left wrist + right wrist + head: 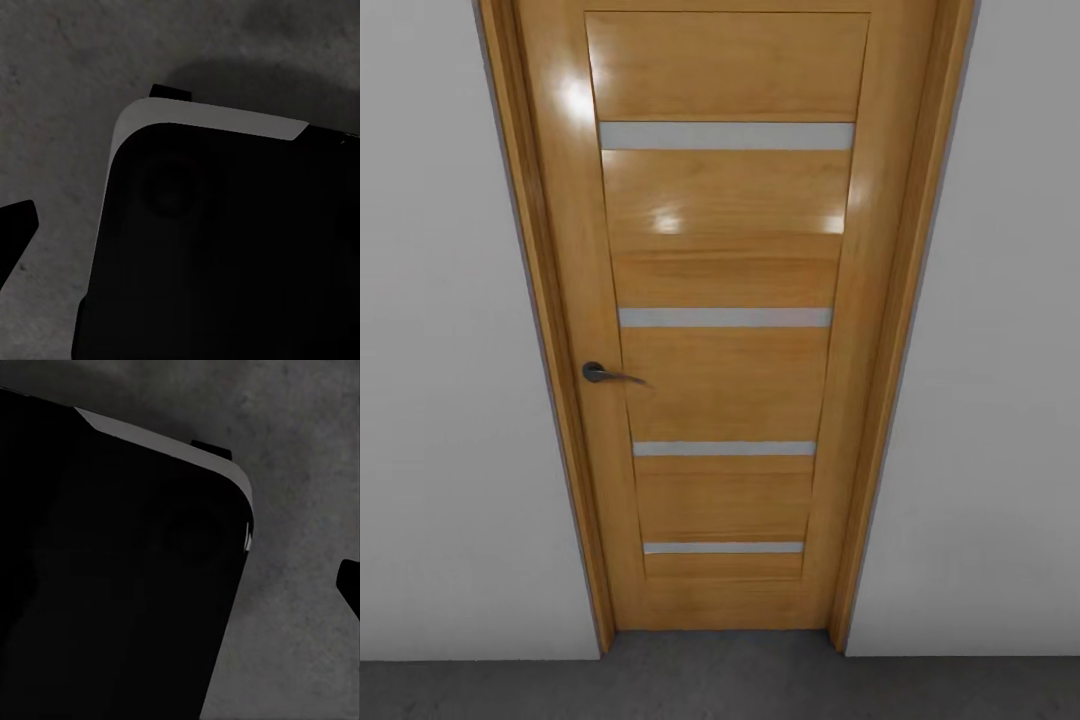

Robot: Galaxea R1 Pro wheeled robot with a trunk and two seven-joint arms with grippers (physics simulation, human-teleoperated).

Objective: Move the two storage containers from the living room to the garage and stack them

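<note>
White walls [450, 400] sit on both sides of a shut wood door [725, 400] w/ four pale strips and a dark handle [600, 374] at mid left. Dark grey rough floor [720, 690] runs along the bottom of the frame. Both wrist views look down at the robot's black base [225, 247] over grey floor. A dark pincer tip [15, 232] shows at the edge; can't tell if either pincer is open or shut.

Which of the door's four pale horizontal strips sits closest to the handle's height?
The second strip from the top, just above the dark lever handle; the strip above and the two below lie farther from it.
</note>
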